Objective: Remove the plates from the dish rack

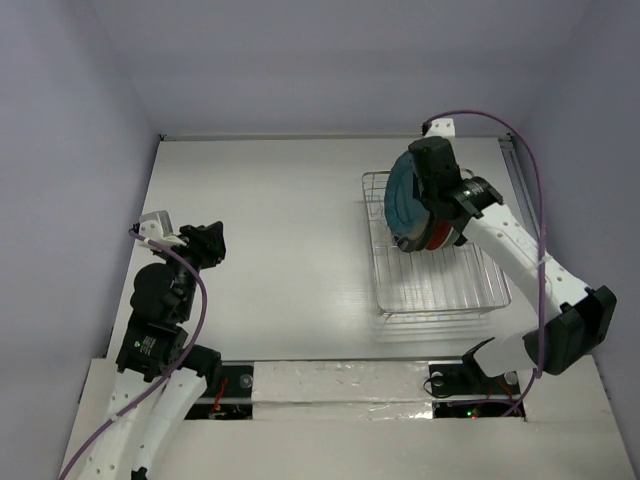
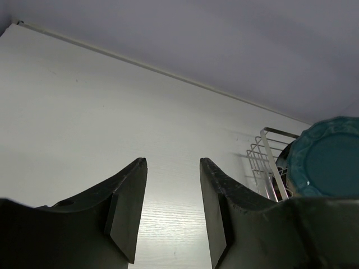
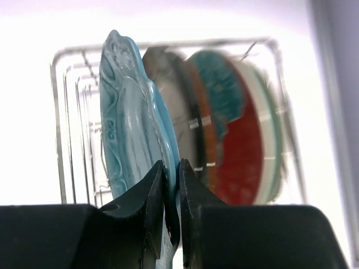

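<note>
My right gripper is shut on the rim of the scalloped teal plate, which stands on edge above the left end of the dish rack. In the top view the teal plate hangs tilted under that gripper over the rack's far part. Behind it in the rack stand a dark-rimmed plate, a red plate with teal flower and a pale mint plate, blurred. My left gripper is open and empty over bare table, far left of the rack.
The rack sits at the table's right side near the right wall. The right arm's purple cable arcs over the rack's far right corner. White table lies between the two grippers.
</note>
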Tool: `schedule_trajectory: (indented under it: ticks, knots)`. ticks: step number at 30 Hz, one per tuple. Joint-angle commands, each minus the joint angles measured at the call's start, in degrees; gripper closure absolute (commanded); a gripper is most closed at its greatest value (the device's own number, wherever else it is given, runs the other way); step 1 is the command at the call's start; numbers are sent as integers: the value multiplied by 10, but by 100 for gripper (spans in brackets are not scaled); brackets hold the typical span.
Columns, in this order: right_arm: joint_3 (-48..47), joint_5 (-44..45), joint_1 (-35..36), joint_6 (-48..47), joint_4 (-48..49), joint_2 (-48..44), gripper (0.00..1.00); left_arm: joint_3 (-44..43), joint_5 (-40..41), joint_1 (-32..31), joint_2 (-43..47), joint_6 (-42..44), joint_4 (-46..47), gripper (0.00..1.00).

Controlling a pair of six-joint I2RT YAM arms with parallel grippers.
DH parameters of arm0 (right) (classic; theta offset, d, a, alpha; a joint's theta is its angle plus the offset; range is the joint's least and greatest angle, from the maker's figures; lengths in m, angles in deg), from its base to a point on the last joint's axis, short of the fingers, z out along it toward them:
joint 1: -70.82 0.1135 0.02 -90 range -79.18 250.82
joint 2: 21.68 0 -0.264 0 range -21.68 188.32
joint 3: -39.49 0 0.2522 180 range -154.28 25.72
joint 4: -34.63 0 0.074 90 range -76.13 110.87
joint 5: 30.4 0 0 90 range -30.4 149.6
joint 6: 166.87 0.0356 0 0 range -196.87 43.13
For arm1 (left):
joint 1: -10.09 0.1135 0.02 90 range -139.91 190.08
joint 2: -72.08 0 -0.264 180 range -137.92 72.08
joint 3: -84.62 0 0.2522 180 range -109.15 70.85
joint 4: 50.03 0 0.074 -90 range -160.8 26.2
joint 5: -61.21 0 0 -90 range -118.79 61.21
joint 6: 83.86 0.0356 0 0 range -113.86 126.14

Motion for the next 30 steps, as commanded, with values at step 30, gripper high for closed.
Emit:
schedule_trajectory:
  ticks: [30]
  knots:
    - [-395,-275,88,342,293,406,100,4,-2,8,5,-3,15,57]
